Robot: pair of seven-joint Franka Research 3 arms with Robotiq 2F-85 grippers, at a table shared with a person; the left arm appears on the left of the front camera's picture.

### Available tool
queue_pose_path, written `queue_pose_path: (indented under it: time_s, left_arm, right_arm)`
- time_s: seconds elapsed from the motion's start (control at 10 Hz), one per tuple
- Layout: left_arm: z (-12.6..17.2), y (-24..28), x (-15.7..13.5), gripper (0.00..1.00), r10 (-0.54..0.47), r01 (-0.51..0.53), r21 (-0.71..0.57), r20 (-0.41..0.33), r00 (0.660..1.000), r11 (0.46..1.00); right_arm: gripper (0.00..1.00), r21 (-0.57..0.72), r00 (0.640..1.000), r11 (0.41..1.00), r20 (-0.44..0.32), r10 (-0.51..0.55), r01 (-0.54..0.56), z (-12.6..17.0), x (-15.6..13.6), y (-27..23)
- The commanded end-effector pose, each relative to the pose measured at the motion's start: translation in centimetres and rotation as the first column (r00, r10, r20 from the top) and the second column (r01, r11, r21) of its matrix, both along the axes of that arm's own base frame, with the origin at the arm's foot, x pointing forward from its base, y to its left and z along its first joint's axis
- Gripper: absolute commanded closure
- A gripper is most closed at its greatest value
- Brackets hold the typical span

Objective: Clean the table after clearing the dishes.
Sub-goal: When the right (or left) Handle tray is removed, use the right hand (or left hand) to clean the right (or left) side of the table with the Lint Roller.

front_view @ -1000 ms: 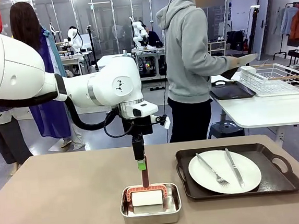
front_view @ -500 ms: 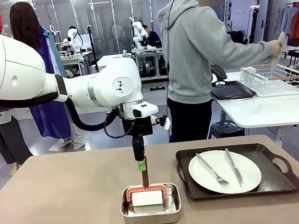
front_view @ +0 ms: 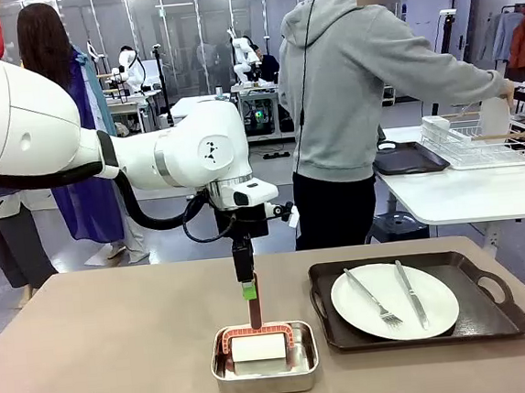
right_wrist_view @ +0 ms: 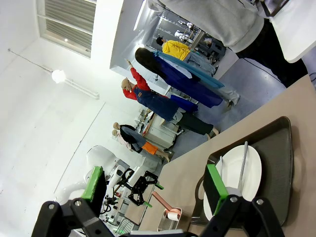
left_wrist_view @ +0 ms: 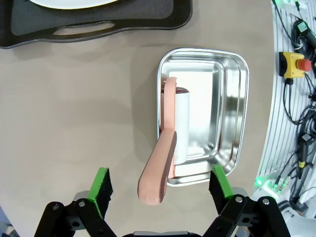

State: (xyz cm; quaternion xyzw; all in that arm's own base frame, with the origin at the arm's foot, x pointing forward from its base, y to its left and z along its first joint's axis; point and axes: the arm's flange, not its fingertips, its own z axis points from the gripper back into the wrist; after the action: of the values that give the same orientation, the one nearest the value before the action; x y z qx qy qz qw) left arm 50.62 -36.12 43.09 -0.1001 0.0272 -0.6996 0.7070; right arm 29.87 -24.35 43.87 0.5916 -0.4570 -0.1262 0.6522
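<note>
The left pincer hangs wide open over the steel pan, its green pads on either side of the pink handle of the roller and clear of it. At 3 o'clock from the pan, on the brown counter, a dark tray carries a white plate with a fork and a knife. The right pincer is spread open in the air, gripping nothing.
</note>
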Motion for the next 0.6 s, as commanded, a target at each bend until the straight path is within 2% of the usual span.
queue_pose_path:
  time_s: [0.0,0.2,0.3,0.4,0.5]
  left_arm:
    - [0.0,0.0,0.0,0.01,0.000,0.000,0.000,0.000,1.000,1.000]
    - [5.6,1.6,1.6,0.00,0.128,-0.129,-0.114,-0.010,0.992,0.985]
    - [8.1,4.5,2.4,0.00,0.287,-0.291,-0.153,-0.048,0.957,0.944]
    - [9.8,8.1,2.8,0.00,0.397,-0.432,-0.284,-0.173,0.901,0.856]
    - [10.7,12.9,3.0,0.00,0.472,-0.544,-0.345,-0.274,0.838,0.765]
  right_arm:
    - [0.00,0.000,1.000,1.000,0.007,-0.004,0.004,0.2,-0.2,0.1]
    - [0.00,0.000,1.000,1.000,0.007,-0.004,0.004,0.2,-0.2,0.1]
    - [0.00,0.000,1.000,1.000,0.007,-0.004,0.004,0.2,-0.2,0.1]
    - [0.00,0.000,1.000,1.000,0.007,-0.004,0.004,0.2,-0.2,0.1]
    - [0.00,0.000,1.000,1.000,0.007,-0.004,0.004,0.2,-0.2,0.1]
